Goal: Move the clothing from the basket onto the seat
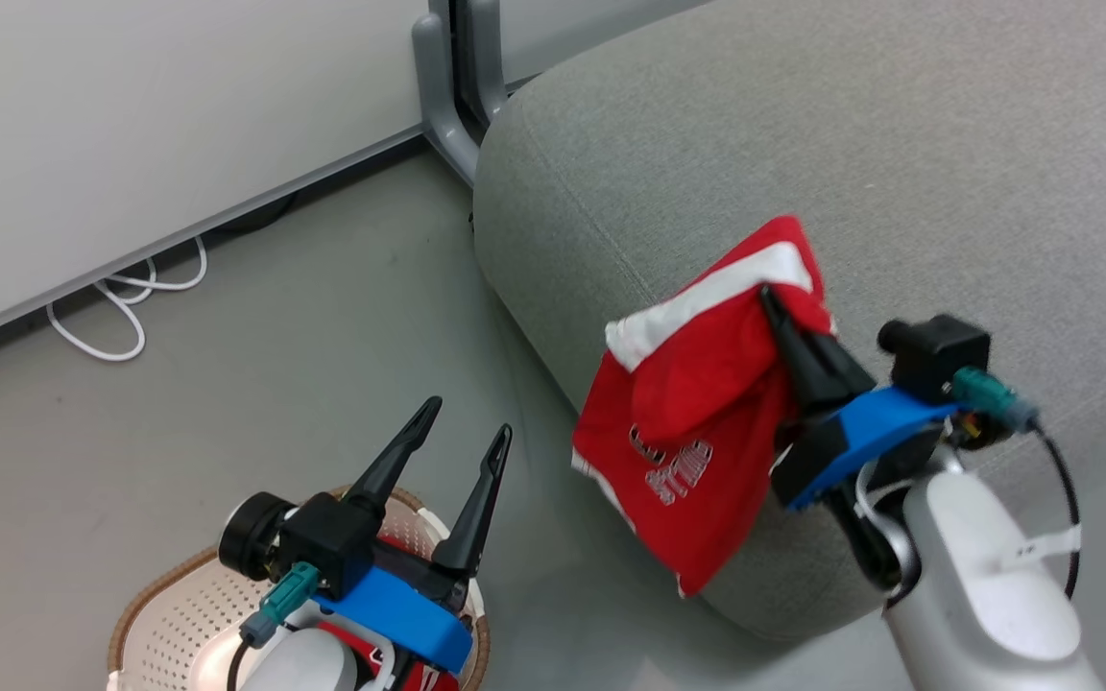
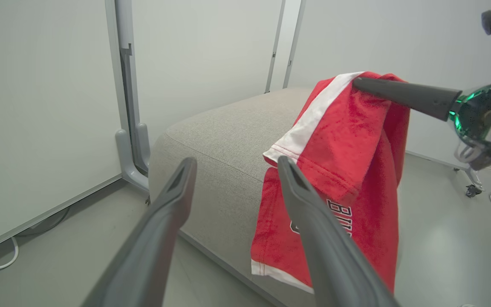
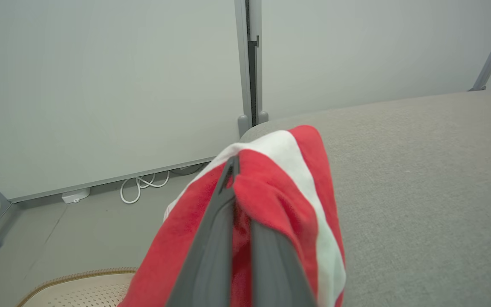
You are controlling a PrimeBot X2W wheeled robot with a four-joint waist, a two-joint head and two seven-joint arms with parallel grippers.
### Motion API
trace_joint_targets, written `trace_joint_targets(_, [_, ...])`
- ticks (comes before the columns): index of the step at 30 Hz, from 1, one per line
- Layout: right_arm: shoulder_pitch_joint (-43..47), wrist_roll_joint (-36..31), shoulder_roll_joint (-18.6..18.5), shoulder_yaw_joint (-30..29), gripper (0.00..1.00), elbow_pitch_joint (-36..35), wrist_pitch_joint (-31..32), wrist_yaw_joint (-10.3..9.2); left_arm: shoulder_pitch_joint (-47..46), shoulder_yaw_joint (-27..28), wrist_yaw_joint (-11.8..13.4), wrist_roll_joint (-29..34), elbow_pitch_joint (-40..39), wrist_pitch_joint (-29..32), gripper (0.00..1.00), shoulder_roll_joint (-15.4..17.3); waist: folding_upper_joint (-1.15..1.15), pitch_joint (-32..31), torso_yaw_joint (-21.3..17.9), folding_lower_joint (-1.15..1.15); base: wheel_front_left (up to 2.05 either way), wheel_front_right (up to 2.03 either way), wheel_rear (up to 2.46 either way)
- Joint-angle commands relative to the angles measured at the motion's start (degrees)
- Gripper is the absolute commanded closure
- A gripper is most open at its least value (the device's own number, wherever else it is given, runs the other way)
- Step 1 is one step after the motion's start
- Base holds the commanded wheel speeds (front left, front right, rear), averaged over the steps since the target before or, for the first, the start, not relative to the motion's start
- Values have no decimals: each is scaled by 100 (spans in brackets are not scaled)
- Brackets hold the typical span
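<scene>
Right jaws: pressed together on a bunched fold at the top of the striped garment [image 1: 697, 384], just under its white band.
Striped garment: red, hanging from that grip in loose folds. The white stripe [image 2: 309, 123] runs across the top and white lettering sits lower down. The bottom hem dangles free above the floor [image 1: 275, 384].
Garment against seat: it hangs at the rounded front edge of the light-grey seat [image 1: 899, 144], its upper part level with the seat top and the rest down the seat's side. Whether the cloth touches the upholstery cannot be told.
Left jaws: spread wide with nothing between them, held over the basket [image 1: 169, 614] and pointing towards the seat's corner.
Basket: cream and perforated with a brown rim, on the floor well apart from the seat. The second red garment [image 1: 351, 641] lies inside, mostly hidden under the left arm.
Beyond: a white cable [image 1: 121, 307] is looped on the floor by the wall panel [image 1: 131, 115].
</scene>
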Motion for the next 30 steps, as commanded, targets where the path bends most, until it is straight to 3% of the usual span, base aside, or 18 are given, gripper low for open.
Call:
trace_joint_targets(1, [-180, 21, -2, -45, 100, 26, 10, 3, -117, 4, -10, 45, -27, -15, 0, 42, 0, 145, 124, 0, 0, 0, 0])
trace_joint_targets(7, [-1433, -8, -199, -987, 100, 278, 220, 2, -467, -117, -10, 125, -109, -15, 0, 209, 0, 793, 457, 0, 0, 0, 0])
trace_joint_targets(18, [-3397, -384, -1507, -2801, 100, 1208, 95, 3, -1209, -454, -11, 266, -435, -15, 0, 596, 0, 2175, 1110, 0, 0, 0, 0])
trace_joint_targets(23, [-3698, -613, -1763, -3471, 100, 1433, -189, 2, -1456, -478, -11, 376, -587, -15, 0, 666, 0, 2594, 1295, 0, 0, 0, 0])
trace_joint_targets(30, [-3445, -988, -1728, -4029, 100, 2143, -386, 2, -1537, -485, -9, 469, -708, -15, 0, 587, 0, 2854, 1410, 0, 0, 0, 0])
